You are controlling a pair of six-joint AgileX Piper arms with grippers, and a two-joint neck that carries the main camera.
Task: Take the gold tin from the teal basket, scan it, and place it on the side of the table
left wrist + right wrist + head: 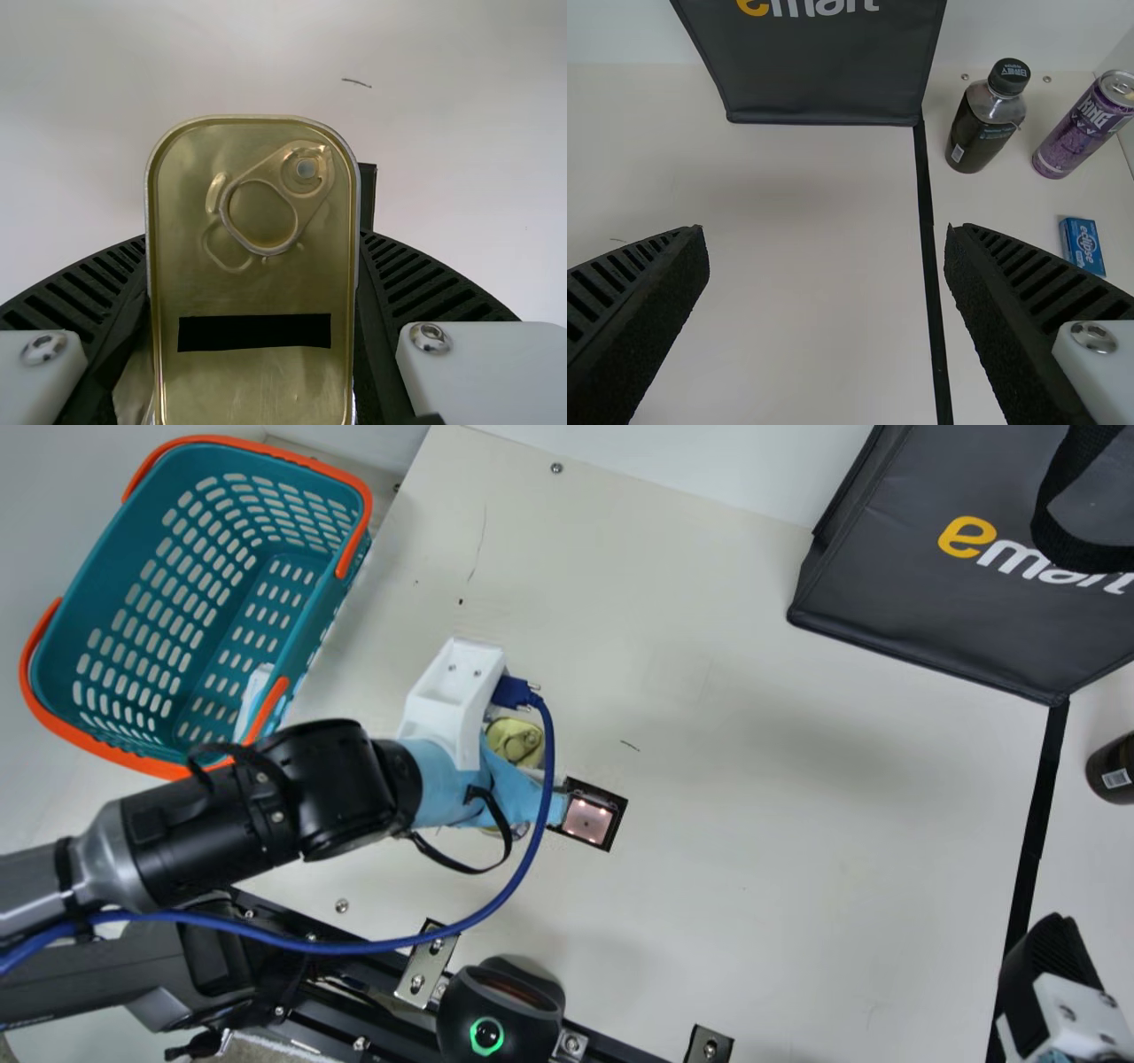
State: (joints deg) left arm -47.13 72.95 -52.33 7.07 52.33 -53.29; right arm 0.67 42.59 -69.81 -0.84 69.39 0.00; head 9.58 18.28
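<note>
The gold tin [252, 288] is near the scanner [589, 817], its two sides held in the left gripper [254, 237], fingers closed in on it. It should be hard and a bit heavy, and smooth enough to slip. Hold the flat sides, not the ring [306, 191]. The right gripper [824, 235] is wide open and holds nothing

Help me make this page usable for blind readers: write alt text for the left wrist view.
A gold tin with a ring pull on its lid is held between the ribbed black fingers of the left hand. Behind it is a pale table with a short dark mark.
</note>
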